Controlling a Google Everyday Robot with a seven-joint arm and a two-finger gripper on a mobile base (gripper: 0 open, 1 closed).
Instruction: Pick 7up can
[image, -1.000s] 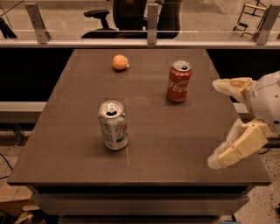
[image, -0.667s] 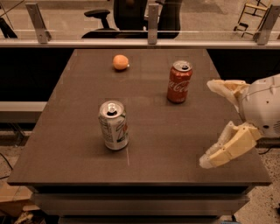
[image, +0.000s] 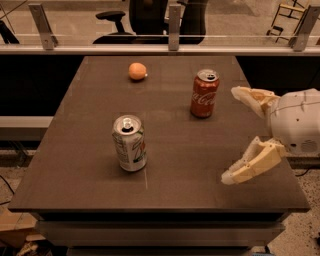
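Note:
The 7up can (image: 129, 143), silvery-white and pale green with a silver top, stands upright on the dark table (image: 165, 190), left of the middle. My gripper (image: 231, 134) is over the table's right side, well to the right of the can and apart from it. Its two cream fingers (image: 250, 163) are spread wide and hold nothing.
A red Coca-Cola can (image: 204, 93) stands upright at the back right, close to my upper finger. An orange (image: 137, 71) lies at the back. Behind the table runs a railing (image: 160, 48) with an office chair beyond it.
My gripper has moved left, further over the table towards the cans. The cans and the orange have not moved.

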